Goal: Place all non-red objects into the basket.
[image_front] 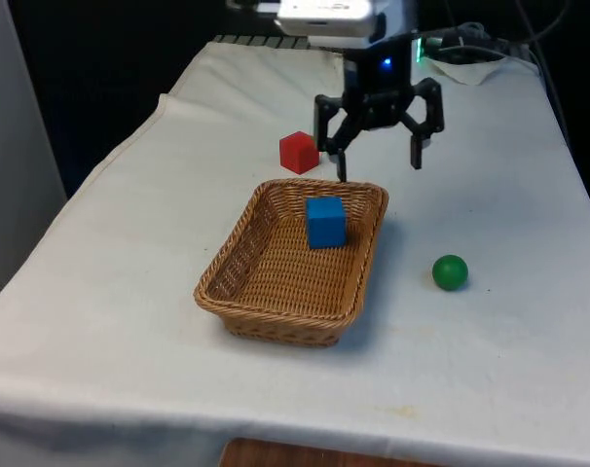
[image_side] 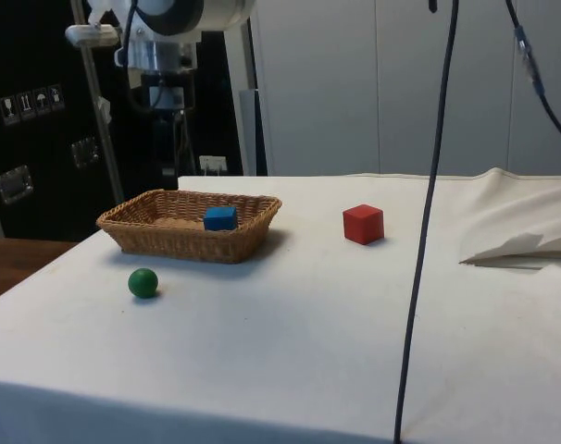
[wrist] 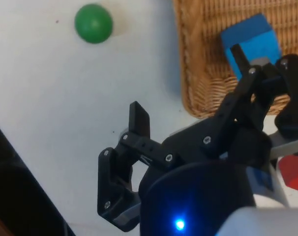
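Blue cube [image_front: 325, 221] is in the basket [image_front: 276, 313], so that one's done. Your gripper [image_front: 378, 156] hangs above the basket's right rim, fingers open and empty. Green ball [image_front: 450, 272] sits on the table just beside the basket; go there next, descend, close. Leave the red cube [image_front: 299, 153] beyond the basket.

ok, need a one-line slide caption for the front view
Open gripper above the wicker basket's right rim; blue cube inside, green ball and red cube on the cloth.
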